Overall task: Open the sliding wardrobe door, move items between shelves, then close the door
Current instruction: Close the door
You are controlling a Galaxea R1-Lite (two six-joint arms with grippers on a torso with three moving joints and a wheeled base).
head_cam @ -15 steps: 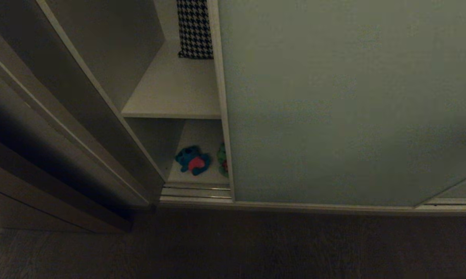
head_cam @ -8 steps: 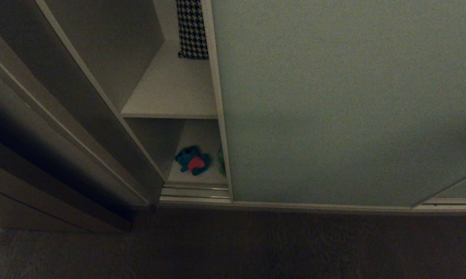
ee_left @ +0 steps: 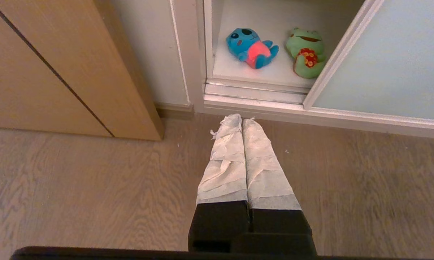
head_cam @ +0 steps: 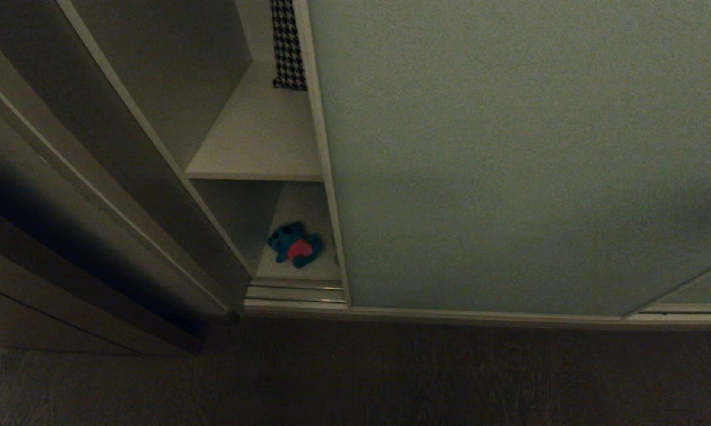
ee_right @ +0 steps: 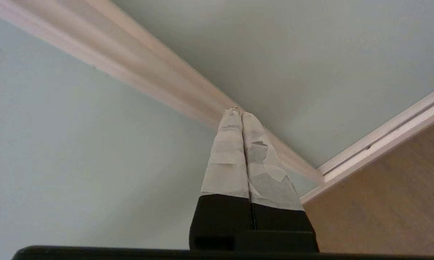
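Writing: none legible anywhere; only a red-and-gold patch on the frog's belly, pattern unreadable.

Wardrobe compartment, seen through narrow gap at left of the sliding wardrobe door [head_cam: 509,154]. Door pale grey-green, thin cream frame, covering most of the opening in head view; leading edge close to the white side wall, gap unclosed.

Upper shelf [head_cam: 261,142]: white board, holding only a strip of black-and-white houndstooth cloth [head_cam: 287,44] at the back, half hidden behind door edge.

Lower shelf [ee_left: 246,72]: blue plush toy [ee_left: 252,47] with pink belly, lying on its back near the front. Just beside it, apart, green frog plush [ee_left: 305,52], smiling, close against the door's leading edge. Frog visible from left wrist only; in head view hidden behind the door, blue toy [head_cam: 294,244] alone showing. Yellow toy seen in no view.

Silver floor rails [ee_left: 253,94] along the front of the lower shelf. Brown wooden panel [ee_left: 58,68] left of the wardrobe. Wood-grain floor [ee_left: 94,187] in front.

Left gripper [ee_left: 241,121]: tape-wrapped fingers pressed together, empty, hanging low over the floor, tips pointing toward the rails, clear of the shelf.

Right gripper [ee_right: 238,112]: taped fingers pressed together, empty, tips at or against a cream frame strip [ee_right: 159,77] between two grey-green panels; actual contact not certain. Outside head view.
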